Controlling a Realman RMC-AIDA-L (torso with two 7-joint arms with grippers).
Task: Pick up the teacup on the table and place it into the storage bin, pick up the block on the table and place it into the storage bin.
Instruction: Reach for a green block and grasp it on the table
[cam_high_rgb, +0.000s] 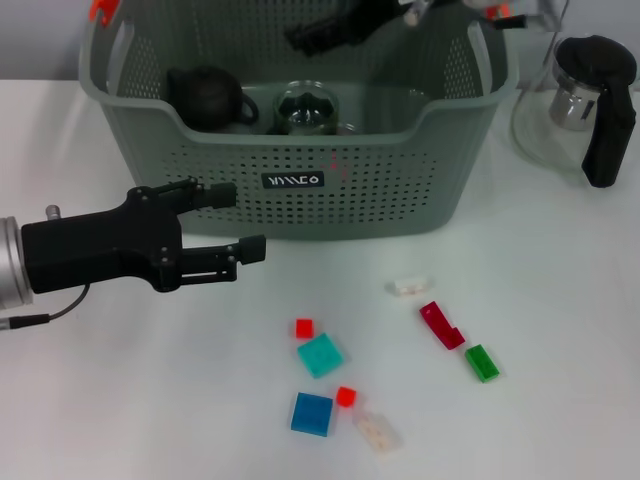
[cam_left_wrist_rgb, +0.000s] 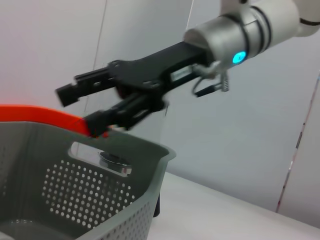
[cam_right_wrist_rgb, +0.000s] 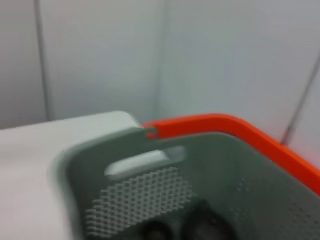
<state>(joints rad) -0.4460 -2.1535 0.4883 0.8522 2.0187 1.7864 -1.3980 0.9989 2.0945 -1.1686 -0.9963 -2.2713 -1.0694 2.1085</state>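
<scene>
The grey-green storage bin (cam_high_rgb: 300, 205) stands at the back of the table. Inside it a clear glass teacup (cam_high_rgb: 305, 108) sits beside a dark teapot (cam_high_rgb: 205, 97). Several blocks lie in front of the bin, among them a teal one (cam_high_rgb: 320, 355), a blue one (cam_high_rgb: 312, 414) and a green one (cam_high_rgb: 482, 362). My left gripper (cam_high_rgb: 232, 222) hovers open and empty left of the blocks, just before the bin's front wall. My right gripper (cam_high_rgb: 330, 32) hangs over the bin's back rim; in the left wrist view the right gripper (cam_left_wrist_rgb: 80, 109) is open with nothing between its fingers, above the bin (cam_left_wrist_rgb: 100, 200).
A glass kettle (cam_high_rgb: 585, 100) with a black handle stands right of the bin. A crimson block (cam_high_rgb: 441, 325), a white block (cam_high_rgb: 408, 286) and small red blocks (cam_high_rgb: 304, 327) are scattered on the white table (cam_high_rgb: 120, 400). The bin's orange handle tip (cam_right_wrist_rgb: 225, 125) shows in the right wrist view.
</scene>
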